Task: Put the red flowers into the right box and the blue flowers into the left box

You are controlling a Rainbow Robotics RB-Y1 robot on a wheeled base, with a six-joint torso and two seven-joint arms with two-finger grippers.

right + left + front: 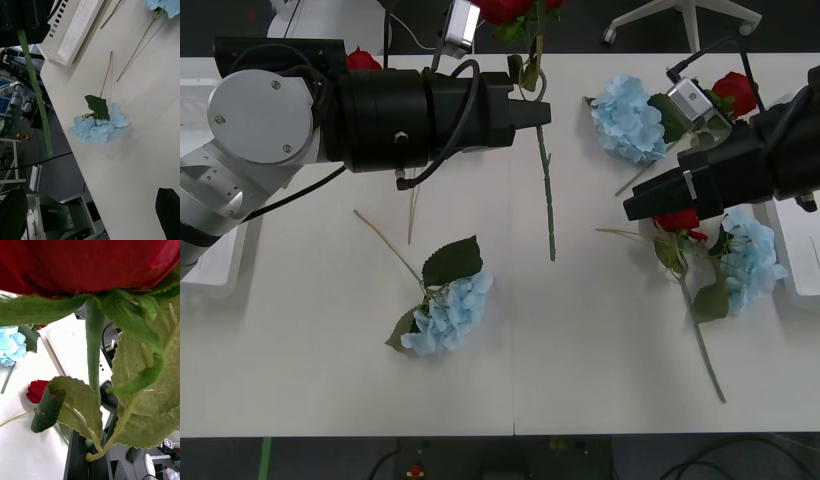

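My left gripper (536, 112) (88, 459) is shut on the green stem of a red flower (516, 10) (90, 262) and holds it above the middle back of the table, its stem (36, 93) hanging down. Other red flowers lie behind the left arm (363, 60), at the back right (736, 92) and under the right arm (680, 222). Blue flowers lie at front centre (448, 315) (98, 127), under the left arm, back right (630, 118) and right (752, 258). My right gripper (632, 208) (92, 197) hovers open over the right side. The left box (200, 265) (71, 30) and right box (798, 250) (69, 347) sit at the table's ends.
The thin stem left of centre belongs to a blue flower under the left arm. The table's front middle has free room. An office chair base (685, 20) stands beyond the far edge.
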